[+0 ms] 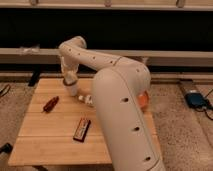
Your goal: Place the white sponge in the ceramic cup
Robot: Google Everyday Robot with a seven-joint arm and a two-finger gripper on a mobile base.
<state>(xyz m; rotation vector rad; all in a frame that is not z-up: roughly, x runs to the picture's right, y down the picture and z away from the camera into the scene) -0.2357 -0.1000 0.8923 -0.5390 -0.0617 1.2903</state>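
tool (70, 85) over ceramic cup (73, 90), far-centre on surface (45, 140) | screwdriver (50, 103) left of cup | bar (81, 129) nearer, centre | bottle (87, 99) just right of cup
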